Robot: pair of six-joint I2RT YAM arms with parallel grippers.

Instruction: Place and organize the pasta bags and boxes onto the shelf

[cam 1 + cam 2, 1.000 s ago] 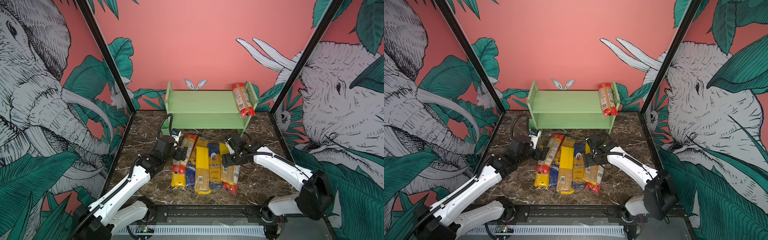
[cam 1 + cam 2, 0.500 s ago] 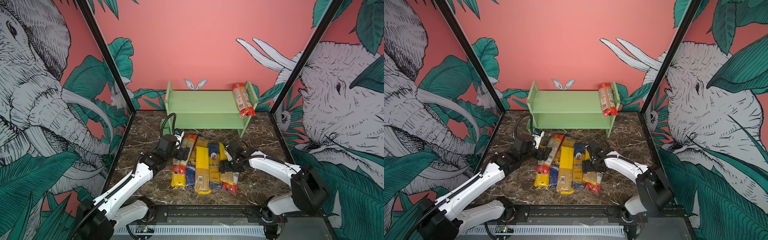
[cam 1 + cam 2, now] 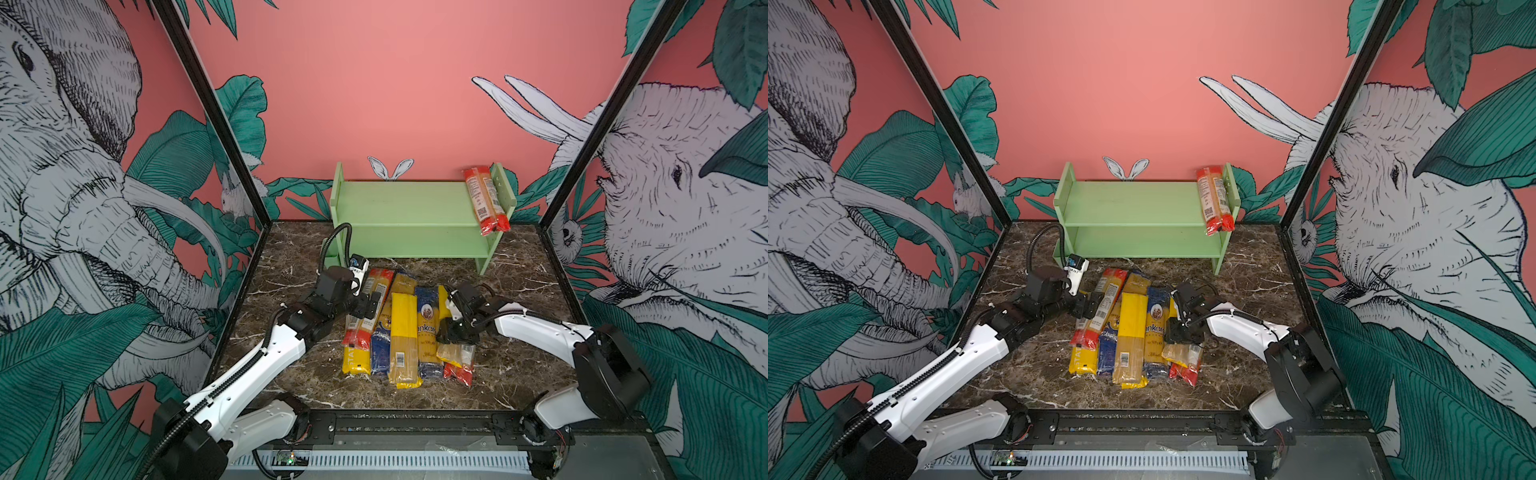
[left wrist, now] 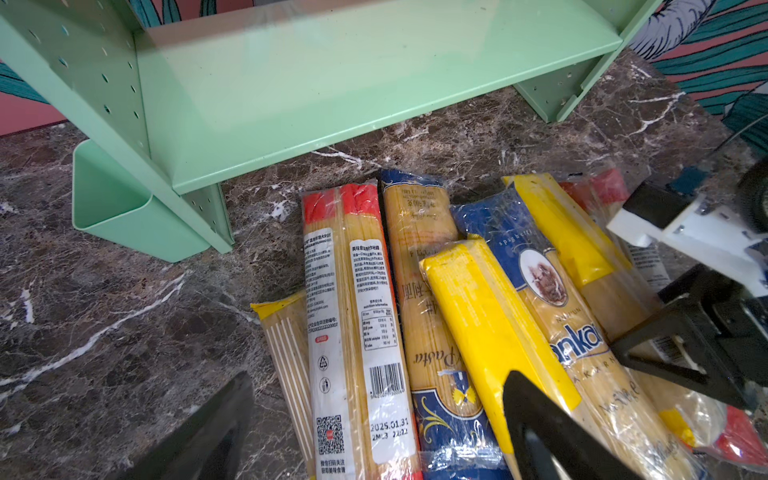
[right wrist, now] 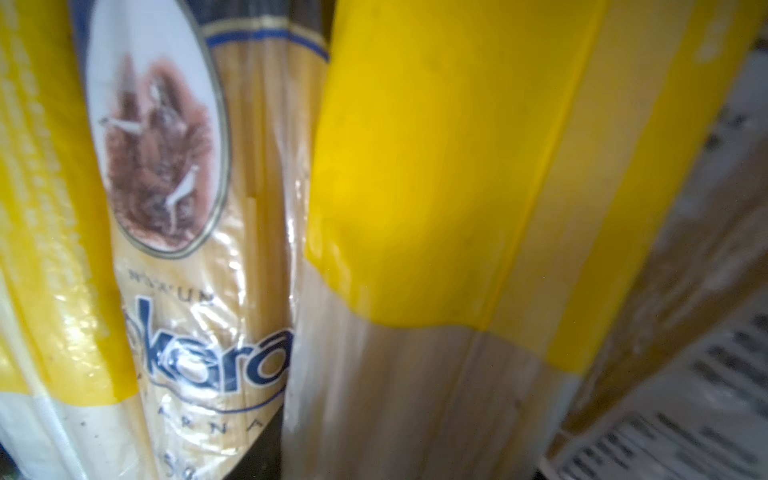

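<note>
yellow packet [image 5: 436, 166] sits tight under your right gripper [image 3: 453, 332], low for a grab; can't tell if it's closed. left gripper [image 4: 378, 378] gapes over the red-ended packet [image 4: 353, 291], ready.

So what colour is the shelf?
The shelf is pale green, seen best in a top view.

Marble tabletop [image 3: 291, 253] w/ shelf [image 3: 407, 203], pasta pkts [image 3: 404, 332]

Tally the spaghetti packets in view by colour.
Red-ended packets: 3
Yellow packets: 3
Dark blue packets: 2
Total: 8 in view; the pile may hide more.
</note>
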